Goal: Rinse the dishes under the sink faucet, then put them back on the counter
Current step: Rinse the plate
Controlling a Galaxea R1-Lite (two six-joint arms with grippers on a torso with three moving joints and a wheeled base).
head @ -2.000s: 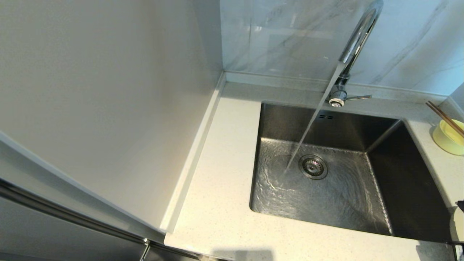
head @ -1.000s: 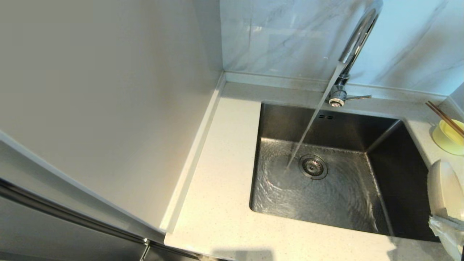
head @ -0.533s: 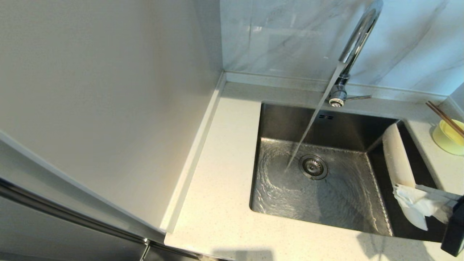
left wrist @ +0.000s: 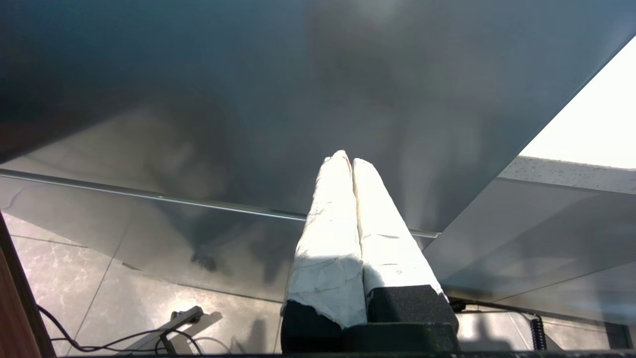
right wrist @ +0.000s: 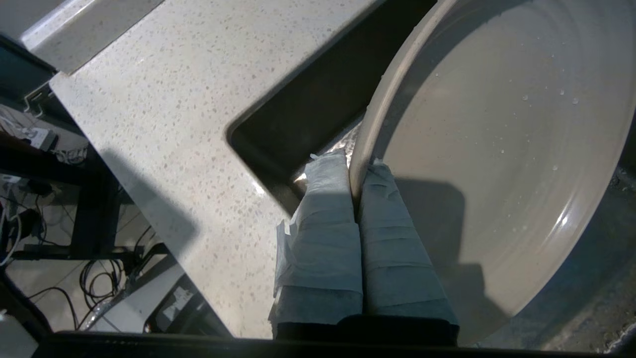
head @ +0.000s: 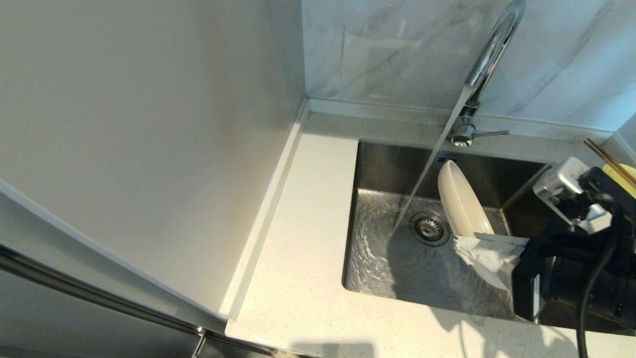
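My right gripper is shut on the rim of the white plate, holding it on edge over the sink, just right of the water stream and above the drain strainer. In the right wrist view the taped fingers pinch the plate rim; droplets dot its face. The chrome faucet runs water into the basin. The yellow bowl and chopsticks peek out behind the right arm on the counter. My left gripper is shut and empty, parked beside the counter.
A plain white wall panel borders the counter on the left. The grey-veined marble wall rises behind the faucet, whose lever handle points right. The right arm's black body overhangs the sink's right side.
My right arm has come in from the right edge and carried the plate leftward over the basin, from the sink's right wall to just beside the water stream.
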